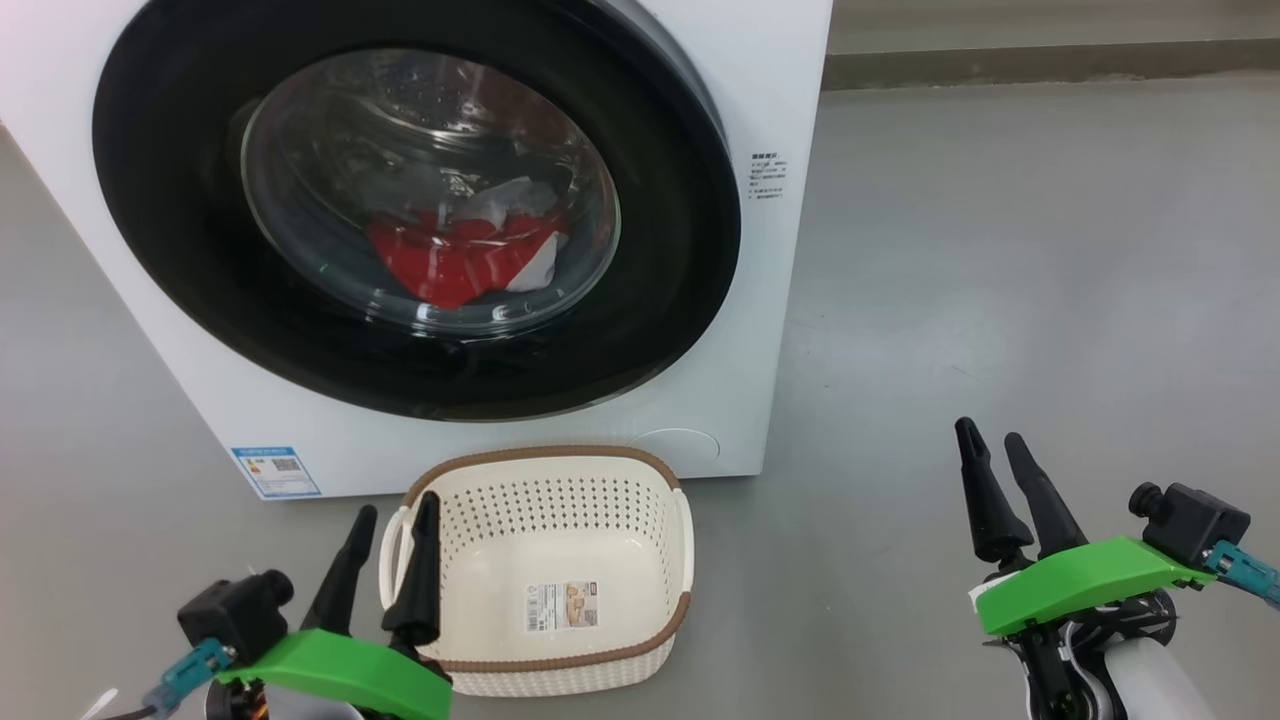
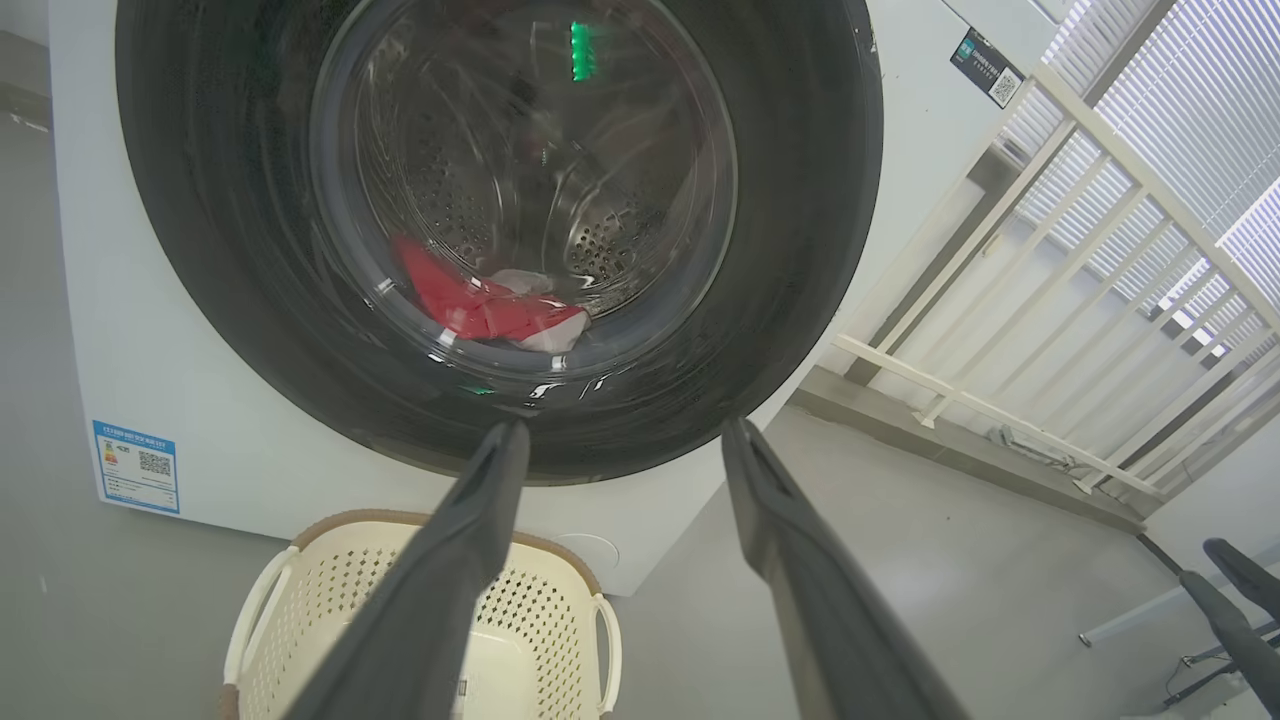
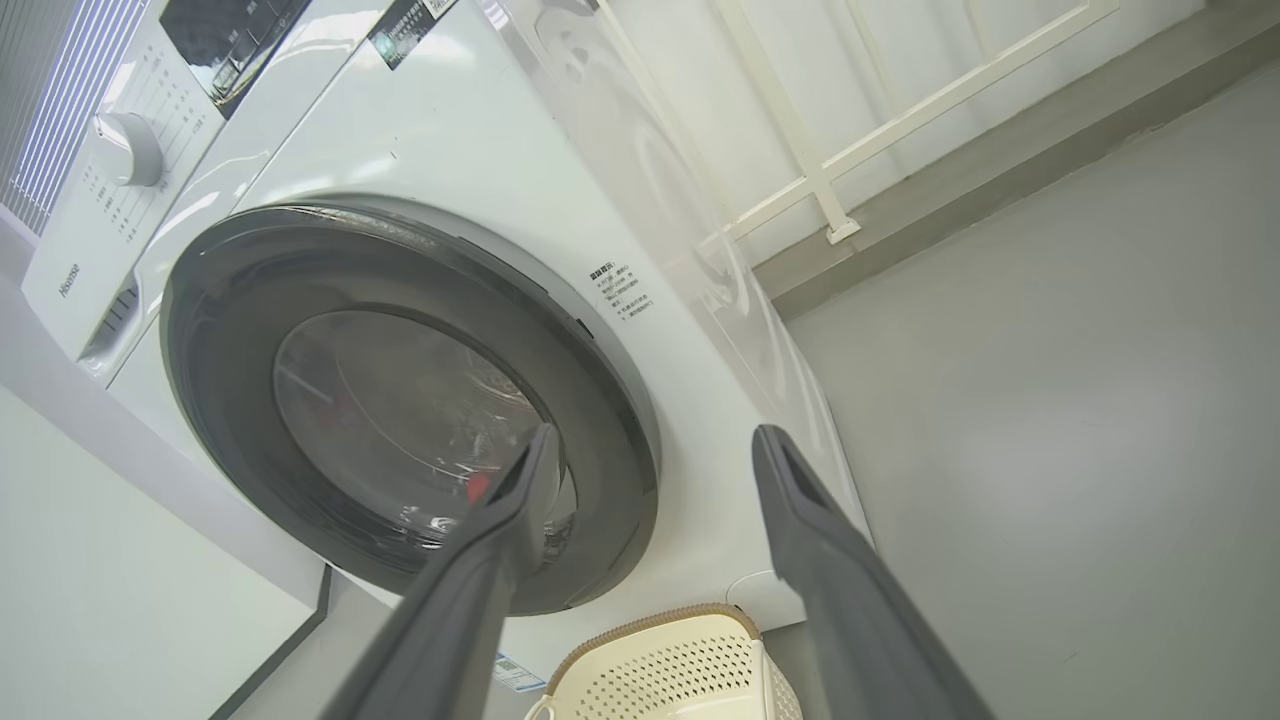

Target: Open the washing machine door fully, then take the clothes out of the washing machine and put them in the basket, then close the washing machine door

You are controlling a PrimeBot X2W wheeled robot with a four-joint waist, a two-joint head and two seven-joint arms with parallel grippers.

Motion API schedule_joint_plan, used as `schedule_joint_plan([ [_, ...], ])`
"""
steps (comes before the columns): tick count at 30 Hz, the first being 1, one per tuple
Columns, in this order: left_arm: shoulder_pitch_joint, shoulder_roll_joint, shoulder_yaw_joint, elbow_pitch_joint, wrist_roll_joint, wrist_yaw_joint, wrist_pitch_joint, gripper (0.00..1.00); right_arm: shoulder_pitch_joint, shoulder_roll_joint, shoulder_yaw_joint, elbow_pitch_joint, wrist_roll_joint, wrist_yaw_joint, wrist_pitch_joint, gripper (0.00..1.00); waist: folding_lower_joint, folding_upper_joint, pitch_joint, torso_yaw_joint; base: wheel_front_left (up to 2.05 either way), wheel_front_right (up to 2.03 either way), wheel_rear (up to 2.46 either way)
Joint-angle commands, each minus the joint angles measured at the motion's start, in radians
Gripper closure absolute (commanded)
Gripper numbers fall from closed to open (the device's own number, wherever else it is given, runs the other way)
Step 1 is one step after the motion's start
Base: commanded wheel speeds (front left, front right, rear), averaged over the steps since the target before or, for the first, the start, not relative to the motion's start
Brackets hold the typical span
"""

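One washing machine (image 1: 770, 250), one round door (image 1: 680, 250) on it, one basket (image 1: 545, 455) on the floor (image 1: 1000, 250) out front. Clothes (image 1: 450, 260) in the drum (image 2: 610, 255): a single red-and-white heap, can't tell how many pieces. Two arms' worth of hardware: left gripper (image 1: 397, 505), right gripper (image 1: 990, 432), two fingers (image 1: 1035, 490) each. One blue label (image 1: 276, 471).

We see the white washing machine (image 1: 775, 120) with its black-rimmed washing machine door (image 1: 680, 280) shut. Through its glass we make out the clothes (image 1: 450, 260), red and white, heaped low in the drum. The cream, brown-rimmed basket (image 1: 545, 456) stands upright on the floor just before the machine.
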Motion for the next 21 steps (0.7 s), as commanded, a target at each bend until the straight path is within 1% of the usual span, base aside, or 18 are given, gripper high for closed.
schedule_joint_plan([
  [1, -0.061, 0.011, 0.016, -0.015, 0.047, 0.009, -0.02, 0.0, -0.054, -0.011, 0.025, -0.022, -0.041, 0.0, -0.018, 0.0, 0.0, -0.0001, 0.002, -0.001, 0.0, 0.0, 0.0],
  [21, -0.103, 0.013, 0.011, 0.008, 0.285, 0.052, -0.076, 0.0, -0.096, -0.014, 0.027, -0.003, -0.295, 0.001, -0.074, 0.0, 0.0, -0.0001, 0.002, -0.009, 0.0, 0.0, 0.0],
])
